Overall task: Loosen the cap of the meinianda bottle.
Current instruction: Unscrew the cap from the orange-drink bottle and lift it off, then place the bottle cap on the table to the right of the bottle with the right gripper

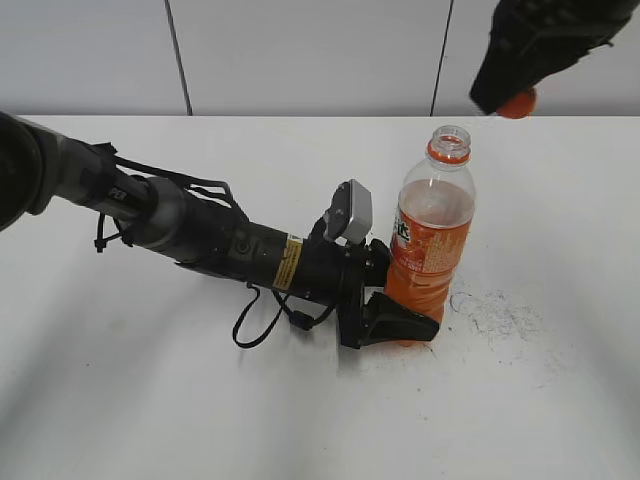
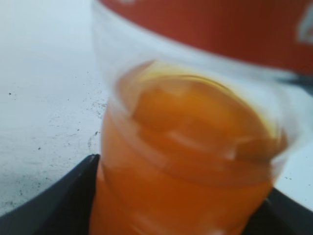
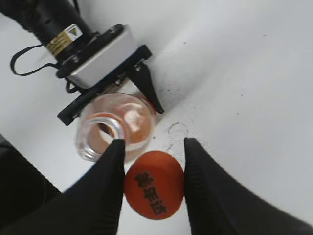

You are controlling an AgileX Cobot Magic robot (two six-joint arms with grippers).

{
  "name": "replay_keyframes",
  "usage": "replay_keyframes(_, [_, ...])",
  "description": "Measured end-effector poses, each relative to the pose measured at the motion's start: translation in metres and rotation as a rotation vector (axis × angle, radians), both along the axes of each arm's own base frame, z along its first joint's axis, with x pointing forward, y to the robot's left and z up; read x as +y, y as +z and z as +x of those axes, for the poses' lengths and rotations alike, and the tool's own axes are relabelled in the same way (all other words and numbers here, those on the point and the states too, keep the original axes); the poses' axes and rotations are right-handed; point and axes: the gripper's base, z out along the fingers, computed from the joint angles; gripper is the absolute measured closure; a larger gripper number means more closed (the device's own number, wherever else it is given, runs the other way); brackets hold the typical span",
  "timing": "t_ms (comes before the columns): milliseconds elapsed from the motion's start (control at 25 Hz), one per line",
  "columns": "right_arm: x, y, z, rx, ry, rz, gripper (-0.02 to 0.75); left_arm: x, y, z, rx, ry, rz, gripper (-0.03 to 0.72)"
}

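1. White table [image 1: 150, 400], scuffed with dark specks beside the bottle's base, runs back to a pale panelled wall [image 1: 300, 55].
2. Left gripper [image 1: 400, 322] lies low on the table, pinching the meinianda bottle [image 1: 432, 235] at its lower body; the bottle stands upright, mouth uncovered.
3. Right gripper [image 3: 152, 188], raised above and right of the bottle, pinches the cap [image 3: 154, 184] between its fingers.

The meinianda bottle [image 1: 432, 240], a clear plastic bottle part-filled with orange drink and wearing an orange label and neck ring, is standing upright on the bench [image 1: 300, 420] with its mouth open and its lower body clamped in the left end effector [image 1: 400, 325]. The cap [image 3: 154, 191], round, orange and marked on top, is sitting off the bottle, pinched in the right end effector [image 3: 152, 188] above and beside the neck.
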Motion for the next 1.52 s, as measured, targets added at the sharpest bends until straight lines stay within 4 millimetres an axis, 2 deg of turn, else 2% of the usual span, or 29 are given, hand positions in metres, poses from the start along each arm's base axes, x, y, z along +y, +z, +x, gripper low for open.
replay_keyframes(240, [-0.045,0.014,0.006,-0.019,-0.199,0.027,0.465,0.000,0.000,0.000,0.000,0.001,0.001,0.123])
replay_keyframes(400, [-0.070,0.003,0.009,0.028,-0.314,0.028,0.465,0.000,0.000,0.000,0.000,-0.001,0.000,0.123])
replay_keyframes(520, [-0.084,-0.025,0.000,0.119,-0.378,0.007,0.465,0.000,0.000,0.000,0.000,-0.001,0.000,0.123])
replay_keyframes(680, [-0.098,-0.070,-0.007,0.158,-0.470,0.003,0.465,0.000,0.000,0.000,-0.001,-0.002,0.001,0.123])
replay_keyframes(920, [-0.104,-0.147,-0.024,0.118,-0.594,0.025,0.466,0.000,0.000,0.000,-0.001,-0.002,0.000,0.123])
replay_keyframes(1120, [-0.105,-0.197,-0.028,0.133,-0.721,0.065,0.466,0.000,0.000,0.000,-0.001,-0.002,0.000,0.123])
replay_keyframes(1360, [-0.104,-0.234,-0.021,0.188,-0.764,0.067,0.467,0.000,0.000,0.000,-0.001,-0.002,0.000,0.123])
replay_keyframes(1520, [-0.104,-0.242,-0.021,0.205,-0.766,0.066,0.467,0.000,0.000,0.000,-0.001,-0.002,0.001,0.123])
